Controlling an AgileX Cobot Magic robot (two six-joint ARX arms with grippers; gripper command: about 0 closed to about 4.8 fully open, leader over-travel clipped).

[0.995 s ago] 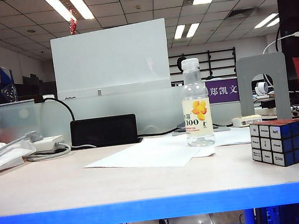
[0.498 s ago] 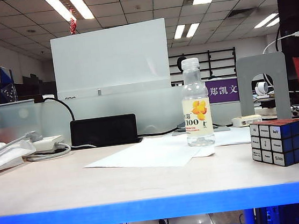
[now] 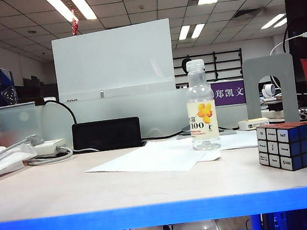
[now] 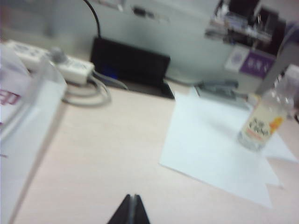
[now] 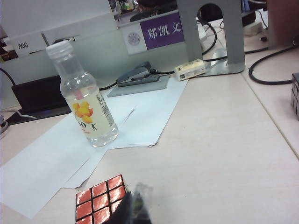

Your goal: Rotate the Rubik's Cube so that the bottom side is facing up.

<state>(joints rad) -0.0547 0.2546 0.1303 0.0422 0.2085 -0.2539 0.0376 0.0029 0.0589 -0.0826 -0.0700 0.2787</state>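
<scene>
The Rubik's Cube (image 3: 288,145) stands on the pale table at the right, near the front edge. It shows a white logo-printed side, a blue side and a red top. The right wrist view shows its red top (image 5: 98,203) close below my right gripper (image 5: 136,199). That gripper is shut and empty, hovering beside the cube's edge. My left gripper (image 4: 132,197) is also shut and empty, over bare tabletop far from the cube. Neither arm appears in the exterior view.
A clear drink bottle (image 3: 201,109) stands on white paper sheets (image 3: 153,158) mid-table. Behind are a black box (image 3: 106,134), a power strip with cables (image 3: 46,148) and a grey metal bookend (image 3: 269,88). A stapler (image 5: 138,74) lies by the papers. The table's front edge is blue (image 3: 165,213).
</scene>
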